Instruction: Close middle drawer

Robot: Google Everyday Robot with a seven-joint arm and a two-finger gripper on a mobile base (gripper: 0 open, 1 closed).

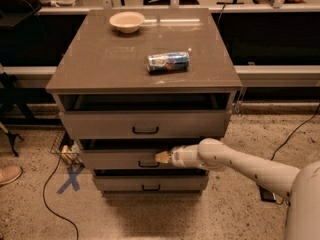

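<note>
The grey cabinet [145, 69] has three drawers. The middle drawer [115, 159] has a low grey front and a small black bar handle [148, 164]. It stands a little way out, with a dark gap above its front. My gripper [163, 157] is at the end of the white arm that reaches in from the lower right. Its tan tip rests against the middle drawer's front, just above and to the right of the handle. The top drawer [145, 124] also stands out a little. The bottom drawer [150, 184] sits below.
A white bowl [127, 21] and a lying can [168, 61] are on the cabinet top. A blue X [70, 178] of tape and a black cable [47, 204] are on the floor at left. A shoe [9, 174] shows at the left edge. A dark shelf unit stands behind.
</note>
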